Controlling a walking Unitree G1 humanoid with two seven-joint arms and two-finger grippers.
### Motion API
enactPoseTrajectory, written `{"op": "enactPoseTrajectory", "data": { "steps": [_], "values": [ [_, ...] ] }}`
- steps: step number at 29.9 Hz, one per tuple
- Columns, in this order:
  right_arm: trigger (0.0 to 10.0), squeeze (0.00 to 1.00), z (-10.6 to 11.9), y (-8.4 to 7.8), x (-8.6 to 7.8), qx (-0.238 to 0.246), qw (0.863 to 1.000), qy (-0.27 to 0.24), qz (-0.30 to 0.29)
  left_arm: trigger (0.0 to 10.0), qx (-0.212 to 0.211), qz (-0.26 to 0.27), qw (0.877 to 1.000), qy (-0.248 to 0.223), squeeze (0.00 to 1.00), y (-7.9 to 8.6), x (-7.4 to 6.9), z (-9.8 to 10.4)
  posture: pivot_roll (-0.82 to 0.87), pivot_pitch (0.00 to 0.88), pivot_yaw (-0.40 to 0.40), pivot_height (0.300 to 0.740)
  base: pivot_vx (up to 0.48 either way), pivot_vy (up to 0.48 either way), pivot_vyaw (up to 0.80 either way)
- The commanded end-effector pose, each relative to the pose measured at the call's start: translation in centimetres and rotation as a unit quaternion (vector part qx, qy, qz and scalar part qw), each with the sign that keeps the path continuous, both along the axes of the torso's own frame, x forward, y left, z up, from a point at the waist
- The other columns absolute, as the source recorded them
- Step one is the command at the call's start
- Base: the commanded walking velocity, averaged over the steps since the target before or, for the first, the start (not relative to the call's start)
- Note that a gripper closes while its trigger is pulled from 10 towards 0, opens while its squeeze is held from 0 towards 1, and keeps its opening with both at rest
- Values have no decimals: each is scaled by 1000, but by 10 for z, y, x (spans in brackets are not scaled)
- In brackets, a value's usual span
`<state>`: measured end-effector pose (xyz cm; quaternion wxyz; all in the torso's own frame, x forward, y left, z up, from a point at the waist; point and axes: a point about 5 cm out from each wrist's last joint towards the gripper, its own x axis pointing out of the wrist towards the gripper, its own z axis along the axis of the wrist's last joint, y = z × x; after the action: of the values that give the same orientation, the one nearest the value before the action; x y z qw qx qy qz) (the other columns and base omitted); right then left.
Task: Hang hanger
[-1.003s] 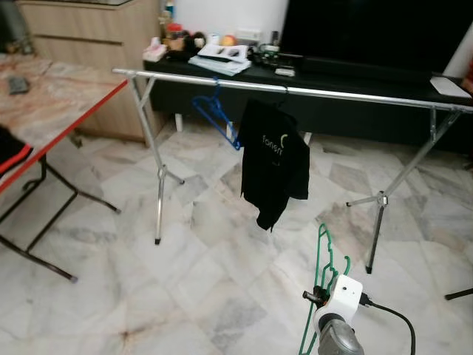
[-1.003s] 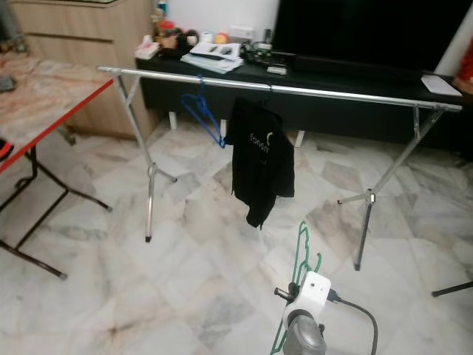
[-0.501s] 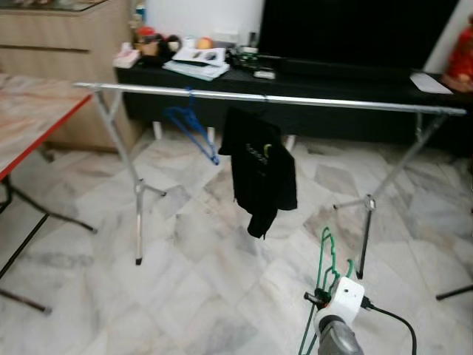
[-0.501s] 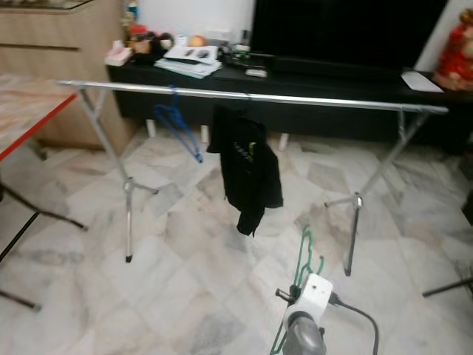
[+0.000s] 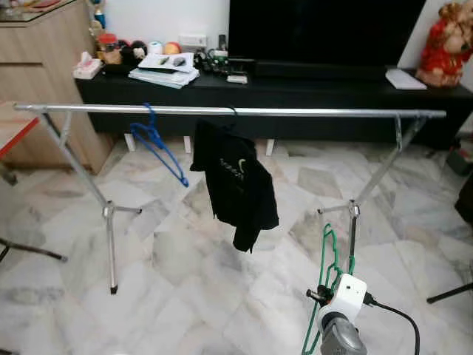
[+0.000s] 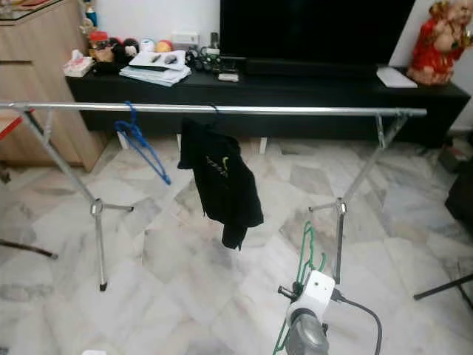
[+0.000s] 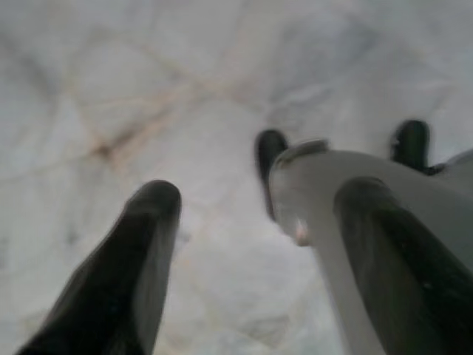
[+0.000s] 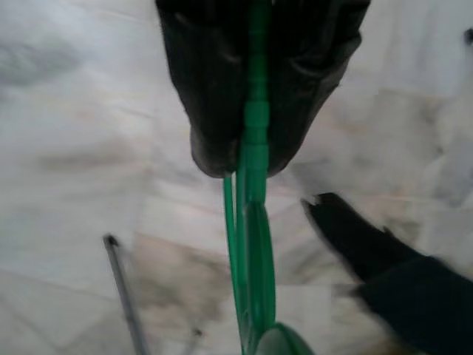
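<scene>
A green hanger (image 5: 329,270) stands upright at the lower right, its hook at the side. My right gripper (image 8: 247,151) is shut on the green hanger (image 8: 251,244), below the white wrist camera box (image 5: 346,292). Beyond it a long silver clothes rail (image 5: 295,112) spans the room on folding legs. A blue hanger (image 5: 155,140) and a black shirt (image 5: 236,181) hang on its left half. The rail's right half is bare. My left gripper (image 7: 259,196) hangs open over the marble floor.
A black TV console (image 5: 310,83) with a television, papers and small items stands behind the rail. A red figurine (image 5: 443,33) sits at its right end. A wooden cabinet (image 5: 37,52) and a red table edge (image 5: 9,132) are on the left. A black stand leg (image 5: 447,292) lies on the floor at right.
The camera has swung to the right, so the rail sits more squarely ahead and the red-edged table has slid off to the left. The green hanger stays in my right gripper.
</scene>
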<state>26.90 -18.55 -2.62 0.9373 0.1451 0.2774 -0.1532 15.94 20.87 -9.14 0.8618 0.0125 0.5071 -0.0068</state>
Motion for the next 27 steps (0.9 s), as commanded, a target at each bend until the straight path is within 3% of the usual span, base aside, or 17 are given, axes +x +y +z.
{"op": "enactPoseTrajectory", "data": {
  "steps": [1,17,27],
  "values": [
    [10000,0,4,1,4,3,1000,-10,-3,10000,9,-9,1000,14,0,2,-2,-1,-47,85,-10,740,326,0,0],
    [10000,0,9,-4,8,-24,999,-25,9,10000,9,-22,999,22,0,3,-10,-3,-71,62,-2,740,330,0,0],
    [10000,0,13,-2,13,-33,999,-33,16,10000,17,-17,999,34,0,23,-25,-4,-71,60,-1,740,337,0,0]
  ]
}}
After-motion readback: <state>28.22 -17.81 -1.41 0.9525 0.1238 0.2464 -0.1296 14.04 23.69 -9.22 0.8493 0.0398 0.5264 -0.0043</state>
